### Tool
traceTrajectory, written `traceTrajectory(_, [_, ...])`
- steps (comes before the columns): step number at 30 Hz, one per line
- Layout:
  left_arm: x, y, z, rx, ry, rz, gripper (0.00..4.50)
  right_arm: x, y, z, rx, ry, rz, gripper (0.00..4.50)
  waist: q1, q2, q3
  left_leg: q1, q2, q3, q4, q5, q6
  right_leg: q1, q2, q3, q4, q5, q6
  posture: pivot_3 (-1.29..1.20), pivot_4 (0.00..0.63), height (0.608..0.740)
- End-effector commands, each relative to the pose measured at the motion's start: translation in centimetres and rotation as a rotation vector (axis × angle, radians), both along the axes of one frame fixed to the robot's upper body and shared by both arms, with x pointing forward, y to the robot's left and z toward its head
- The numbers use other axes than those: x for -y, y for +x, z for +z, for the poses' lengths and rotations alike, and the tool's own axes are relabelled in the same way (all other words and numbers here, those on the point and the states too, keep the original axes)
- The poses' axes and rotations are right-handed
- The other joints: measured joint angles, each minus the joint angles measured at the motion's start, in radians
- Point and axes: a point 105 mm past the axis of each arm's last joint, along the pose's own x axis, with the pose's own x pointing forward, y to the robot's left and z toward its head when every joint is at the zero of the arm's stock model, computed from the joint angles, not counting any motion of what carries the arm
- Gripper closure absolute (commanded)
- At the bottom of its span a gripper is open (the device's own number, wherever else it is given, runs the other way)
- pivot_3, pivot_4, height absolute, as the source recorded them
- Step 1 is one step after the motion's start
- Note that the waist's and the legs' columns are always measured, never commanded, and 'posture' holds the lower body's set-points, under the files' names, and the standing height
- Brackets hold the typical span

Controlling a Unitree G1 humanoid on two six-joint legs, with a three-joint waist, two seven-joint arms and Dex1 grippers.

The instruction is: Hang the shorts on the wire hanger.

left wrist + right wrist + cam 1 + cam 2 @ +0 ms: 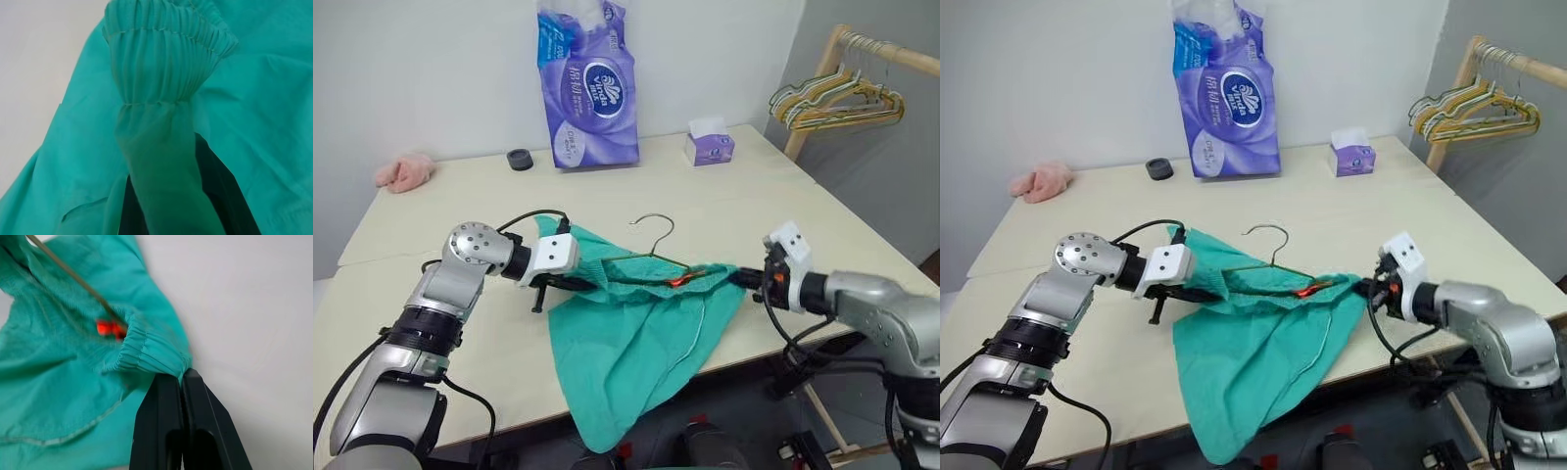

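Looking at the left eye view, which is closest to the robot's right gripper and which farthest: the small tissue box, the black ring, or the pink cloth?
From the right gripper:
1. Small tissue box, back of the table, right side.
2. Black ring, back of the table, left of the purple pack.
3. Pink cloth, far-left corner.

Even, soft indoor light; your head views are clear.
You get faint shadows on the table point(431, 294) and no glare. In your right wrist view the shorts point(73, 382) blur but its near fingers point(166, 431) look sharp.
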Motion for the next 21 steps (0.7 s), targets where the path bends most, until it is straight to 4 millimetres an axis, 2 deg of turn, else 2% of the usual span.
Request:
traceTrajectory(1, [0.2,0.1,0.4,0.029,0.004,0.004,4.49,-0.9,0.0,1.4,0.047,-0.024,0.071,4.5,-0.002,0.0,0.0,0.0,0.0,0.0,0.0,0.0,0.0,0.0,0.0,0.0,0.0,0.0,0.0,-0.23,0.021,0.74])
traceTrajectory(6, [1.1,-0.2,0.2,0.028,-0.035,0.012,4.49,-2.1,0.3,1.1,0.077,-0.108,0.162,4.5,-0.004,0.0,0.0,0.0,0.0,0.0,0.0,0.0,0.0,0.0,0.0,0.0,0.0,0.0,0.0,-0.22,0.019,0.74])
traceTrajectory(12, [0.8,0.6,0.0,0.087,-0.029,0.063,4.49,-1.6,0.4,1.0,0.091,-0.151,0.183,4.5,-0.002,0.0,0.0,0.0,0.0,0.0,0.0,0.0,0.0,0.0,0.0,0.0,-0.001,0.0,0.0,-0.21,0.016,0.74])
traceTrajectory(15, [1.3,0.6,-0.1,0.092,-0.052,0.066,4.49,-1.7,0.3,1.1,0.098,-0.146,0.175,4.5,-0.003,0.0,0.0,0.0,0.0,0.0,0.0,0.0,0.0,0.0,0.0,0.0,-0.001,0.0,0.0,-0.22,0.01,0.74])
traceTrajectory(18, [2.0,0.6,-0.2,0.094,-0.07,0.054,4.49,-1.9,0.0,1.1,0.113,-0.164,0.191,3.84,-0.003,0.0,0.0,0.0,0.0,0.0,0.0,0.0,0.0,0.0,0.0,0.0,-0.001,0.0,0.0,-0.23,0.009,0.74])
traceTrajectory(21, [2.4,0.6,-0.2,0.098,-0.087,0.049,4.49,-1.7,-0.9,1.1,0.127,-0.213,0.234,2.94,-0.002,0.0,0.0,-0.001,0.0,0.0,0.0,0.0,0.0,0.0,0.0,0.0,-0.001,0.0,0.0,-0.23,0.01,0.74])
